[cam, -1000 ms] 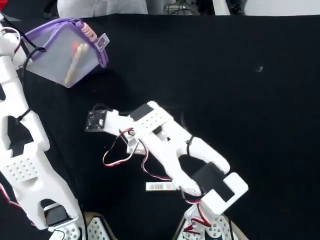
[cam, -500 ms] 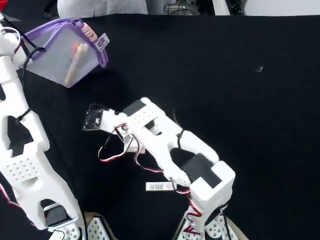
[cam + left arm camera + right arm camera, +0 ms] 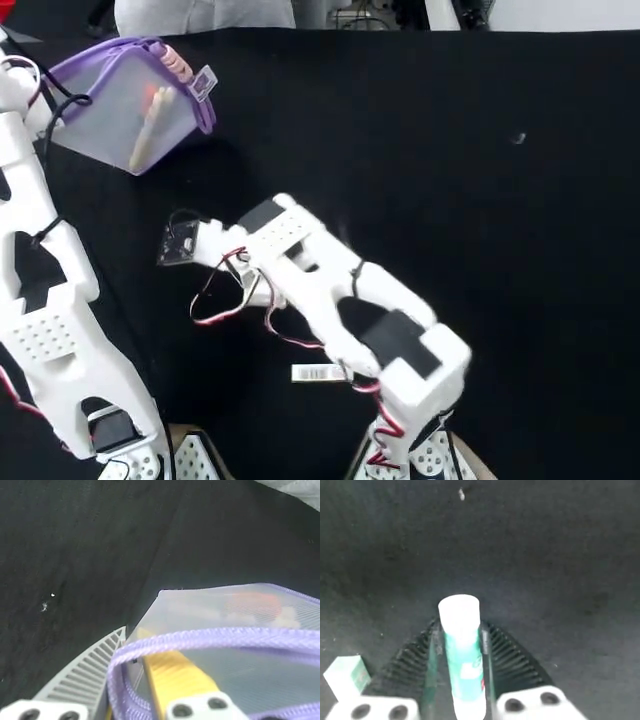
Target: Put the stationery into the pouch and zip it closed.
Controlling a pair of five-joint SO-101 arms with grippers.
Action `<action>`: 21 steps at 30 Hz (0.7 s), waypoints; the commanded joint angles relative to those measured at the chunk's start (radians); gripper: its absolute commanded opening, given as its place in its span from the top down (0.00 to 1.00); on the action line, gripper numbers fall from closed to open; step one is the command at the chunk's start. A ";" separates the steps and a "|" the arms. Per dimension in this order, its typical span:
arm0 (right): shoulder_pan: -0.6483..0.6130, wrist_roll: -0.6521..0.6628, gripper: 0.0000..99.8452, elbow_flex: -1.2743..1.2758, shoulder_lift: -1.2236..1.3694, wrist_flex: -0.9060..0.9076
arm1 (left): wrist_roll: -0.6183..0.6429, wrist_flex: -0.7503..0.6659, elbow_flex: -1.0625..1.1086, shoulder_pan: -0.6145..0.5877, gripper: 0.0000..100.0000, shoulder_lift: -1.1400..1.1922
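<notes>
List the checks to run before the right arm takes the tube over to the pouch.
1. Tube clamped between the fingers of the right gripper: ok.
2. Pouch rim gripped by the left gripper: ok.
3. Pouch mouth open, zip undone: ok.
4. Mouth turned toward the right arm: cannot tell.
5. Pale stick already inside the pouch: ok.
6. All stationery in: not ok; a small green and white box lies on the black cloth beside the right gripper.
</notes>
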 commanded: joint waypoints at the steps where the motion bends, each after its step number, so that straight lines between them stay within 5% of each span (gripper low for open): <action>1: 0.078 -0.020 0.99 -0.062 -0.193 0.005 | -0.025 0.015 0.022 0.024 0.97 0.048; 9: 0.233 -0.129 0.99 -0.074 -0.515 -0.054 | -0.025 0.015 0.170 0.154 0.97 -0.064; 21: 0.371 -0.546 0.99 -0.073 -0.854 -0.242 | 0.032 0.015 0.424 0.386 0.97 -0.427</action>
